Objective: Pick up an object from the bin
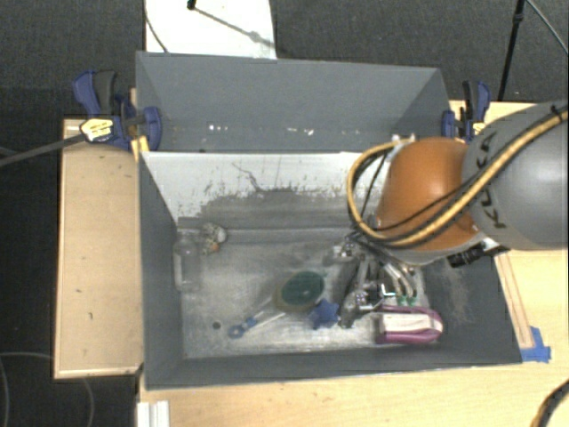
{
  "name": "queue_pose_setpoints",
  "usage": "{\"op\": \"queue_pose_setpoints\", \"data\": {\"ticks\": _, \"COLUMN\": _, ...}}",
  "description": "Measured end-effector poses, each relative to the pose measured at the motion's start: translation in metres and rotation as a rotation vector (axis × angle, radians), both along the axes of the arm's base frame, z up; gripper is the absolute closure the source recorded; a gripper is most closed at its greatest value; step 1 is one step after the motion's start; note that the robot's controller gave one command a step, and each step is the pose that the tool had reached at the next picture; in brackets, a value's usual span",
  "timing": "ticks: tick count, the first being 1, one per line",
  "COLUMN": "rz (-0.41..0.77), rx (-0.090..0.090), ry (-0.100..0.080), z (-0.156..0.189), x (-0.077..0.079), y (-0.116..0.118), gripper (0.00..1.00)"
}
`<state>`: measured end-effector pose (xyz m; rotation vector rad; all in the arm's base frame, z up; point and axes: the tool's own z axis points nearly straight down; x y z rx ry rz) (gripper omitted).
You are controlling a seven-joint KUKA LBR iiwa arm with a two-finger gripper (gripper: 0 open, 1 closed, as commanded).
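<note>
My gripper [357, 294] is low in the bin's right half, close to the floor. Just left of it lies a dark green round disc [302, 289] on a thin blue handle [253, 322] that runs toward the front left. A small blue piece [323, 315] lies at the gripper's lower left, touching or nearly touching it. Right beside the gripper, at the front right, lies a purple and white packet [407, 327]. I see nothing held in the gripper.
A clear plastic thing [187, 261] and a small metal piece [212, 234] lie near the left wall. The arm's orange cover and its cables hang over the bin's right side and hide the floor there. The bin's walls slope in steeply.
</note>
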<state>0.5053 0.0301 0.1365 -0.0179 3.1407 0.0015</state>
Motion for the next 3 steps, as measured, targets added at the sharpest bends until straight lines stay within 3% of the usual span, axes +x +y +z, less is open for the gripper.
{"op": "queue_pose_setpoints", "data": {"ticks": 1, "rz": -0.154, "rx": 0.002, "ry": -0.006, "z": -0.066, "x": 0.008, "y": 0.045, "gripper": 0.00}}
{"op": "queue_pose_setpoints", "data": {"ticks": 2, "rz": -0.157, "rx": 0.002, "ry": -0.013, "z": -0.062, "x": 0.010, "y": 0.044, "gripper": 1.00}}
{"op": "queue_pose_setpoints", "data": {"ticks": 3, "rz": -0.094, "rx": 0.002, "ry": -0.007, "z": 0.090, "x": 0.020, "y": 0.050, "gripper": 1.00}}
